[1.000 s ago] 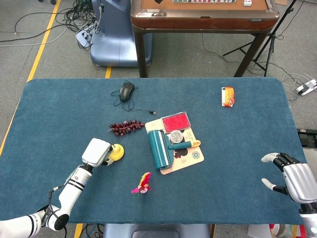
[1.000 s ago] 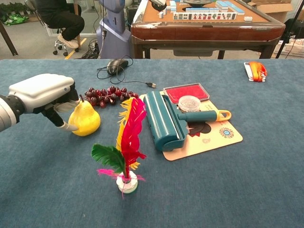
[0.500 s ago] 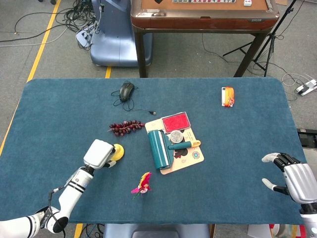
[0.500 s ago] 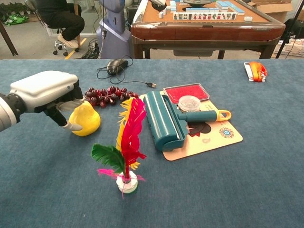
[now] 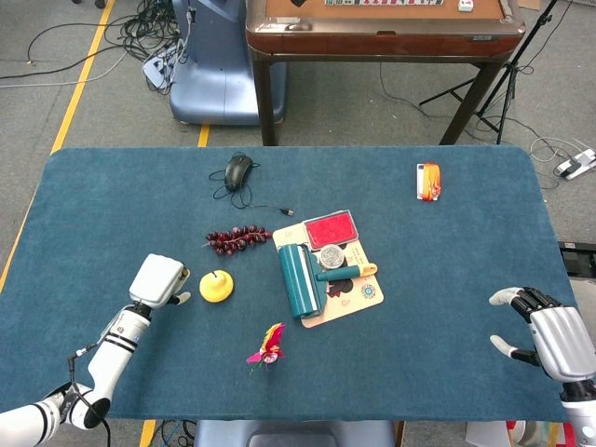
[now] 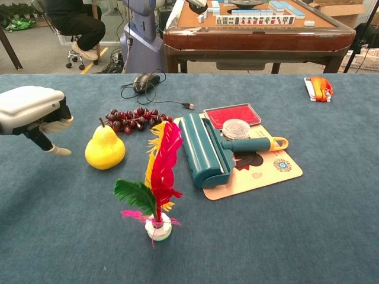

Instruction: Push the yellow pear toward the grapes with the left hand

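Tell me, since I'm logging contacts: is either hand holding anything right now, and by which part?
Nothing is held. The left hand is apart from the yellow pear, and the right hand is open over bare table.

Right robot hand partly off-frame.

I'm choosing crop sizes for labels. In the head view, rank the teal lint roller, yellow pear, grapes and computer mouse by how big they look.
1. teal lint roller, clearly largest
2. grapes, a long thin bunch
3. yellow pear and computer mouse look much alike, so I won't rank them.
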Tool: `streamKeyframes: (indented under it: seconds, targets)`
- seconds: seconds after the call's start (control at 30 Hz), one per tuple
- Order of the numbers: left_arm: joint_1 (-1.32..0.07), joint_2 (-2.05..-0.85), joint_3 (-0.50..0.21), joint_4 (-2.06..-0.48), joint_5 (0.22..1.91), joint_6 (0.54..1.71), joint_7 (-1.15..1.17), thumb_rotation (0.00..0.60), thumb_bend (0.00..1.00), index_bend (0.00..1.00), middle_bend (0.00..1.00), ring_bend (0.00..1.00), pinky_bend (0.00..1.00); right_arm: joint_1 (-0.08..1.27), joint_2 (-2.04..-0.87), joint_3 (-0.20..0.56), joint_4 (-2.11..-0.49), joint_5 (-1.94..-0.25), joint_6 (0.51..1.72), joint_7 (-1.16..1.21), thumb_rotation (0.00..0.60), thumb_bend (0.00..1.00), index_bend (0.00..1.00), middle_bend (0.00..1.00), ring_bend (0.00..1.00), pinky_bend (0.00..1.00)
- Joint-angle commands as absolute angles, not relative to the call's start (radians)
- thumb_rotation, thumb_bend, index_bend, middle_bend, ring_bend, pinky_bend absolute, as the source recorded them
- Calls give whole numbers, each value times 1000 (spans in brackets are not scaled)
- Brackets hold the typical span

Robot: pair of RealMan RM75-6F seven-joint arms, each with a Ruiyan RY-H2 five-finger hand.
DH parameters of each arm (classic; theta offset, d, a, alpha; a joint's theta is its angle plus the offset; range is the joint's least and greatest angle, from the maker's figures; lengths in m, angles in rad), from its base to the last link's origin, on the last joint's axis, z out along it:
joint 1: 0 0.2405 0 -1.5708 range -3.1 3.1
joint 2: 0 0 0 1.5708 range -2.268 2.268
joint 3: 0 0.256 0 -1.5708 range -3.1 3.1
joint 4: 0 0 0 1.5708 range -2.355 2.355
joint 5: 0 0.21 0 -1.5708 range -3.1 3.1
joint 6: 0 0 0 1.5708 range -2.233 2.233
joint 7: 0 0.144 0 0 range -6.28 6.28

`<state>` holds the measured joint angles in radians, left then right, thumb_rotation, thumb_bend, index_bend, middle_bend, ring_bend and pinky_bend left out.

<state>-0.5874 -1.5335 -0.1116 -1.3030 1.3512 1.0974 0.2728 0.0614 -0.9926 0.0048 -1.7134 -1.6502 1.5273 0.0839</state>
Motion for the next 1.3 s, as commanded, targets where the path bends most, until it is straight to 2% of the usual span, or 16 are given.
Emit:
streamKeyframes:
  seconds: [0.03,0.43,1.3]
  targets:
    - [-597,-1565,-119,-1273,1352,1097,262,600,0,1000,1000,889,1000,61,-993,6,-1713,-1649,1530,86,600,0,410,393,324,519]
    - [-639,-1632,-156,-1195,1332,1068,239,600,0,1000,1000,889,1000,58,-986,7,-1711,-1648,1537,101,600,0,410,393,324,518]
    - [-654,-1642,-145,-1319,1347,1093,300,600,0,1000,1000,888,1000,57,-984,6,-1712,-1652,1539,103,600,0,410,393,324,518]
